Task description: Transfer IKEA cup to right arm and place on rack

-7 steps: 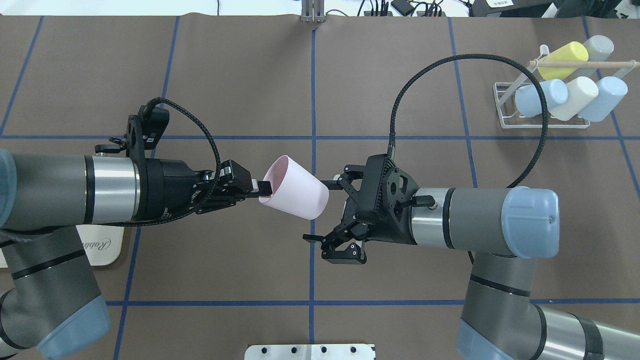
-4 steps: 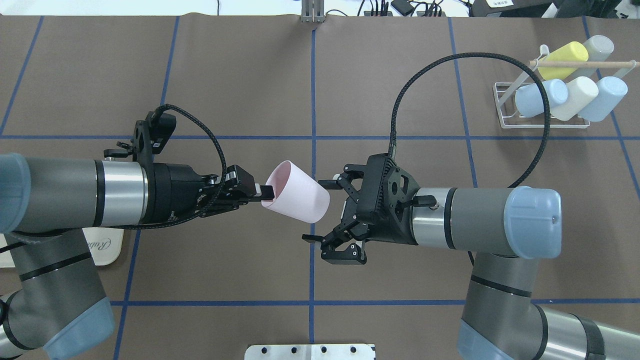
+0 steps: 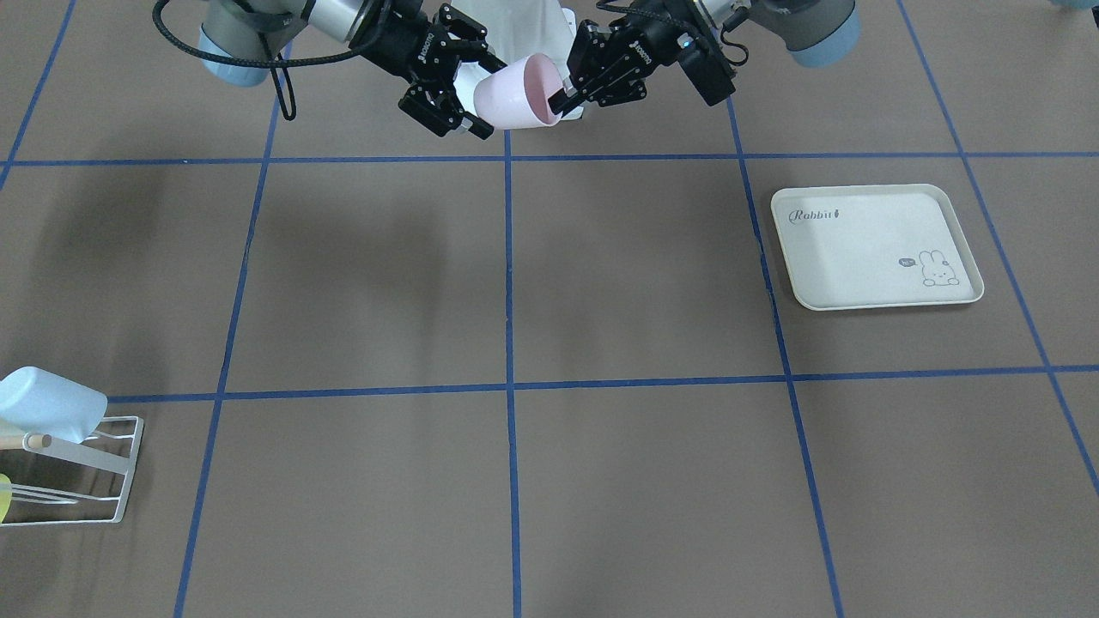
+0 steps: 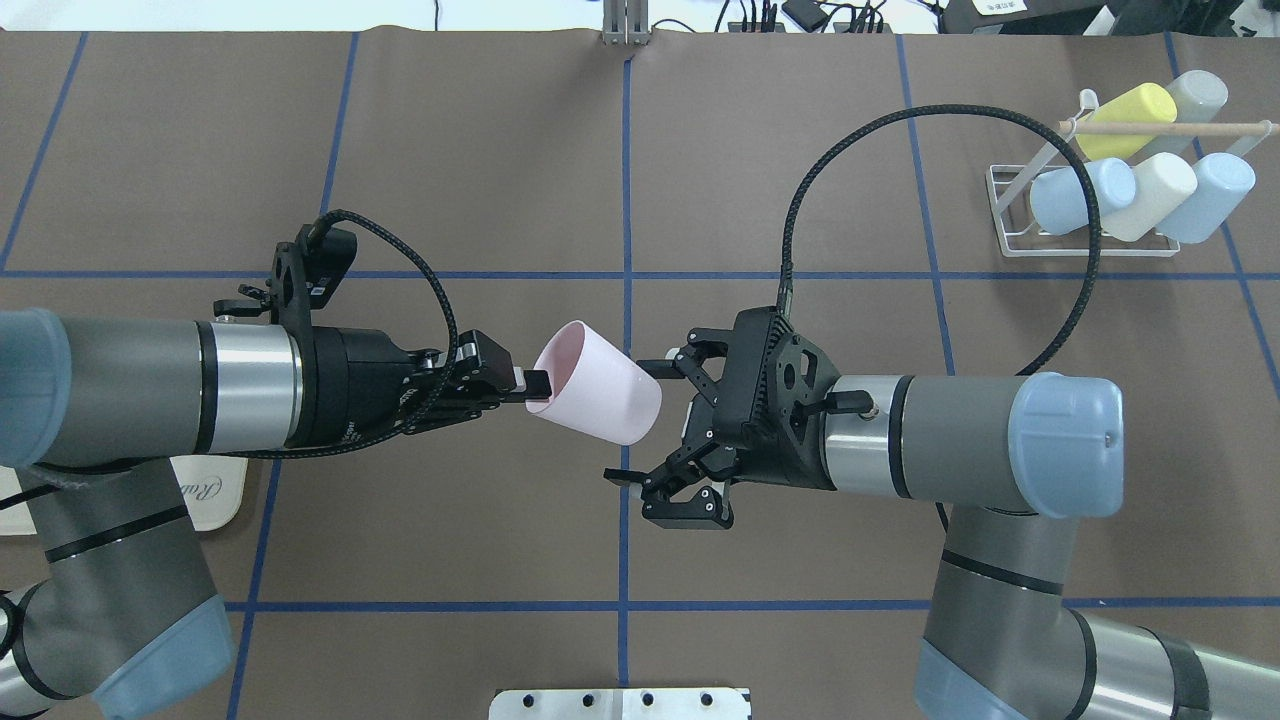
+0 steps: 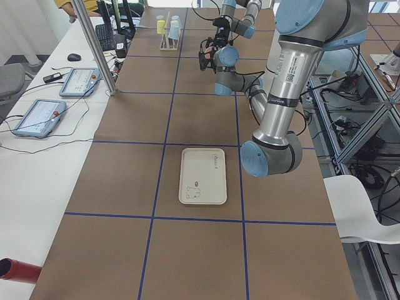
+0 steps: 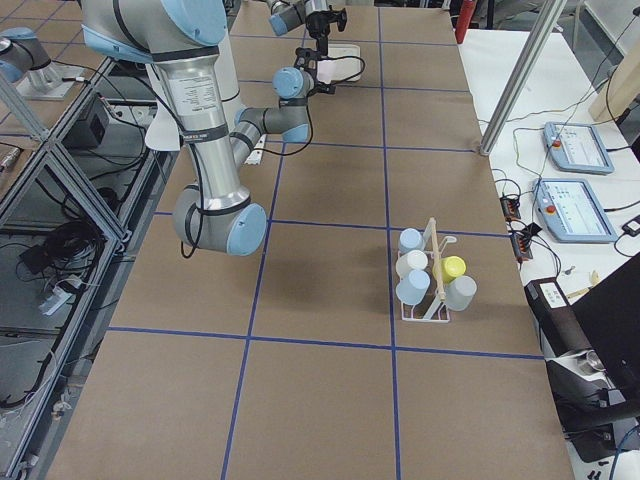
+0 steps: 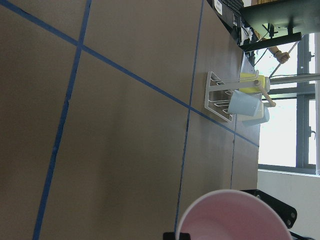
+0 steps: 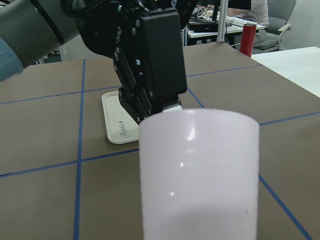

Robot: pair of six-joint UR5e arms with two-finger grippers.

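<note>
Pale pink plastic, smooth and faintly glossy: the cup [image 4: 597,385] hangs in the air over the middle of the table [image 4: 500,150]. It lies on its side, mouth toward my left gripper [image 4: 530,385] and closed base toward my right gripper [image 4: 642,422]. My left jaws pinch the rim, one finger inside the mouth and one outside against the wall. My right jaws are spread wide, with the base end just at their opening. From overhead the upper fingertip [image 4: 655,364] looks very close to the wall, but I cannot tell whether it touches.

I judge this cup light, stiff and slick, with walls thin enough to give a little under a hard squeeze. It tapers toward the base, so a grip too near that narrow end could squirt it out of my fingers. The better hold is across the body, about midway along, with pads flat on opposite walls and clear of my left fingers at the rim. Only once that hold is firm should the left let go.

The rack [image 4: 1003,215] stands well apart at the far right of the table, carrying racked cups [image 4: 1145,195] in pale blue, cream, yellow and grey, so room there looks tight. The rabbit tray [image 3: 867,257] lies flat on my left side.
</note>
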